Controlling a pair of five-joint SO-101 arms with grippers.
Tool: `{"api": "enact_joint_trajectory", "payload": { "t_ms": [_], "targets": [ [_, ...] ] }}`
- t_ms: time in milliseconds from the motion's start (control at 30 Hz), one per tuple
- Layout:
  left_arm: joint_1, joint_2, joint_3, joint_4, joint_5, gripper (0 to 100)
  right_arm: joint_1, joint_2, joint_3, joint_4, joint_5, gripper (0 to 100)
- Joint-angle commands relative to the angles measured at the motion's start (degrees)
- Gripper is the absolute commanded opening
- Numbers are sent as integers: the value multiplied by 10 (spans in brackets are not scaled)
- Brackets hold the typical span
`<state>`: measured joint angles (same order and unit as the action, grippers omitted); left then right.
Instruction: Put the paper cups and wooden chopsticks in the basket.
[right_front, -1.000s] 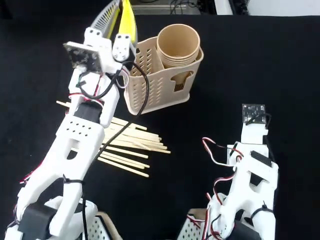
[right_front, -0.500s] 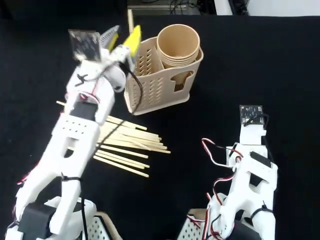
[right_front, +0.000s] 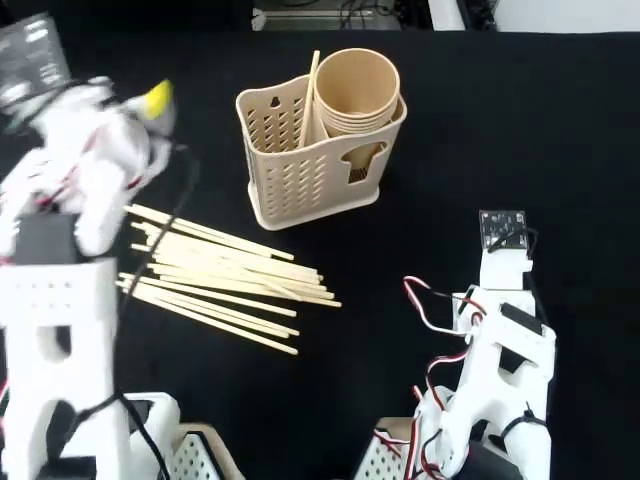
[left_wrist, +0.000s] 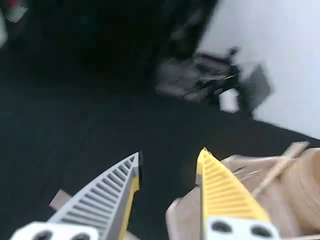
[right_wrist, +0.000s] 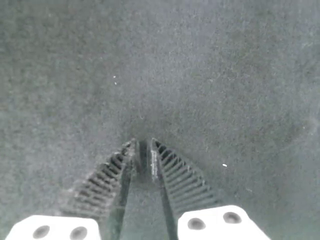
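At the upper left of the high view stands the left arm (right_front: 60, 250), over the black worktop (right_front: 500, 120). Its wrist view shows the left gripper (left_wrist: 169, 160) partly open with nothing between the fingers. Loose wooden chopsticks (right_front: 220, 280) lie heaped left of centre, near the basket (right_front: 300, 175). The basket, at upper centre, holds one leaning chopstick (right_front: 313, 80) and stacked paper cups (right_front: 355, 85). At lower right, the right gripper (right_wrist: 142, 150) is pressed together, empty, over the worktop.
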<state>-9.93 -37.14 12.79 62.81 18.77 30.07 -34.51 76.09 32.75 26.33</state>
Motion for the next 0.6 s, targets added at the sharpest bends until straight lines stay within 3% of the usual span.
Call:
{"api": "enact_joint_trajectory", "payload": {
  "t_ms": [0, 100, 167, 333, 433, 567],
  "targets": [
    [-57, -12, 20, 116, 19, 213, -6, -14, -2, -11, 5, 54],
    [-66, 53, 77, 114, 22, 298, -6, -14, -2, -11, 5, 54],
    [-63, 129, 79, 89, 22, 297, -6, -14, -2, -11, 5, 54],
    [-65, 385, -42, 39, 85, 296, -6, -14, -1, -11, 5, 54],
    [-63, 539, -153, 76, 122, 296, -6, -14, -1, -11, 5, 54],
    [-65, 697, -332, 184, 127, 290, -6, -14, -1, -11, 5, 54]
  ]
}}
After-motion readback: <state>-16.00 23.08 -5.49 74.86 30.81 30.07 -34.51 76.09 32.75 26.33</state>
